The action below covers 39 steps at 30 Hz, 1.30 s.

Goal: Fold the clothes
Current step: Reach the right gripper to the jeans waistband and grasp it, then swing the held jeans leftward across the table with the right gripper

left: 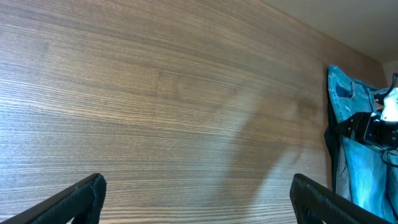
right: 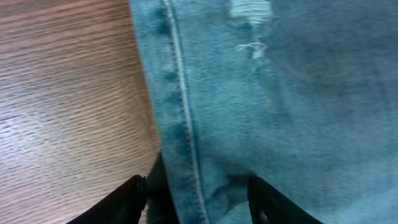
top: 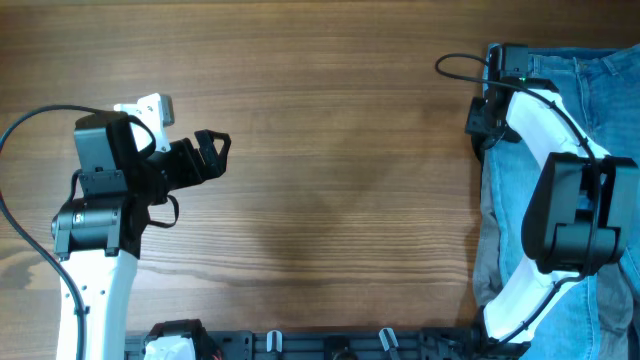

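A: Where are the jeans now?

B: Directly under the right gripper and stretching away behind it, along the far right side of the bench. They are light-blue denim, soft and a little wrinkled.

A: Is the gripper holding them?

B: No. Its fingers are spread apart. One is over the denim and the other is near the wood, just outside the edge of the cloth. A stitched seam runs between them, parallel to that edge.

A: Any other detail on the cloth?

B: Ahead of the right gripper there is a worn patch, pale and frayed, with one loose thread below it. Also a grey cloth shows from under the jeans, close to the base of the right arm.

A: And the left gripper?

B: It is spread wide too, with nothing between the fingers. It hangs over bare wood, well apart from the jeans.

A: How is the bench?

B: Brown wood with fine straight grain, smooth and flat. Between the two grippers lies a broad open area.
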### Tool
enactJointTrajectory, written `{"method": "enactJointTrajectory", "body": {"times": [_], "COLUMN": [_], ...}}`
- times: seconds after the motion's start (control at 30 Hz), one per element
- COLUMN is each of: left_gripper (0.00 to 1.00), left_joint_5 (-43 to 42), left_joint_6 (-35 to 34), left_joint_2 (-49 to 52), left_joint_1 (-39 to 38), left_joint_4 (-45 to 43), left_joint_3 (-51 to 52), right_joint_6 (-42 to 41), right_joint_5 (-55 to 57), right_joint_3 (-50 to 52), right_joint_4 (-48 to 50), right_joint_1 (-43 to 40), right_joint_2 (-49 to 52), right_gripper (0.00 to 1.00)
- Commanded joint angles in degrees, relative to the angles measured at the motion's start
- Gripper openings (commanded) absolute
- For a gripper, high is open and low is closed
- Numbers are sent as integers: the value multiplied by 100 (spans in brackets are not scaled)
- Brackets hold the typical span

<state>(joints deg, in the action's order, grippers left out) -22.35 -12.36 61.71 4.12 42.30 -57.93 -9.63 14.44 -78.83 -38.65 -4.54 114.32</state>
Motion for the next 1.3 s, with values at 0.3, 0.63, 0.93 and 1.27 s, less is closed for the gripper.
{"method": "enactJointTrajectory", "body": {"times": [0.3, 0.63, 0.93, 1.27], "left_gripper": [95, 99, 100, 100], "left_joint_5": [-13, -11, -4, 177], "left_joint_6": [11, 11, -9, 240], "left_joint_2": [22, 24, -216, -678], "left_joint_1": [-26, -26, 103, 1716], "left_joint_4": [-31, -48, -214, 538], "left_joint_3": [-96, -96, -546, -2376], "right_joint_6": [-249, -101, 201, 190], "right_joint_5": [538, -750, -2702, -2120], "right_joint_3": [-229, -1036, -2465, -3215], "right_joint_4": [-203, -516, -1287, -1325], "right_joint_1": [-133, -133, 715, 5873], "right_joint_2": [-122, -964, -1528, -874], "right_gripper": [4, 4, 4, 84]}}
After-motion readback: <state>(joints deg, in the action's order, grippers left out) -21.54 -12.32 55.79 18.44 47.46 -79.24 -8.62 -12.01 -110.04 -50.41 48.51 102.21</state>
